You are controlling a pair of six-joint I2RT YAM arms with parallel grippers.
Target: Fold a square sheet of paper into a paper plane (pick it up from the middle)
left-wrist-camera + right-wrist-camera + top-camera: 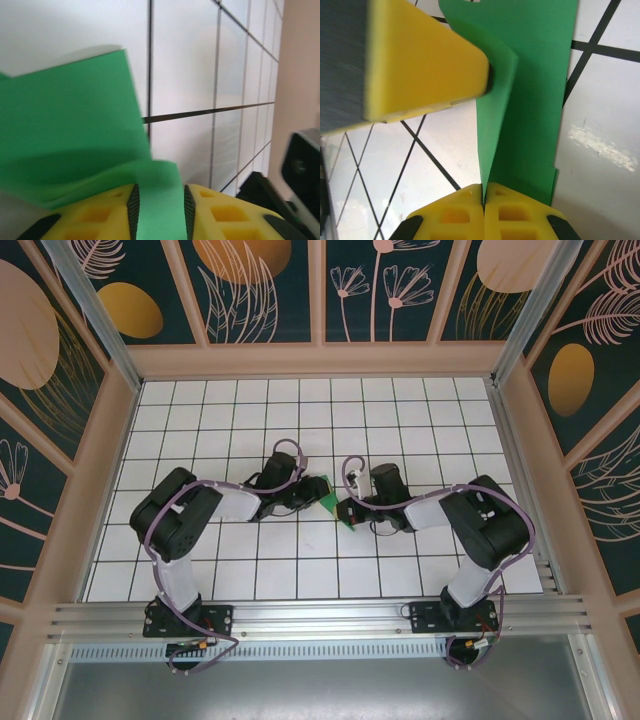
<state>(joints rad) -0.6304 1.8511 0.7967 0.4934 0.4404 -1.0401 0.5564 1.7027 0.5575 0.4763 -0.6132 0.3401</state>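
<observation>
Tabletop (250, 410) white, black-gridded; floral walls (262, 290); paper (328, 502) central.

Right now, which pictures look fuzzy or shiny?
Right wrist view: the other arm's yellow finger, close to the lens, is smeared and out of focus, and a shiny glare patch sits on the white table. Left wrist view: the green paper has soft, blurry edges and throws a faint grey shadow on the tiles. Top view: sharp and evenly lit.

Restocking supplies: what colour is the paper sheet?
The paper sheet is plain green, clearest from the right wrist.
</observation>
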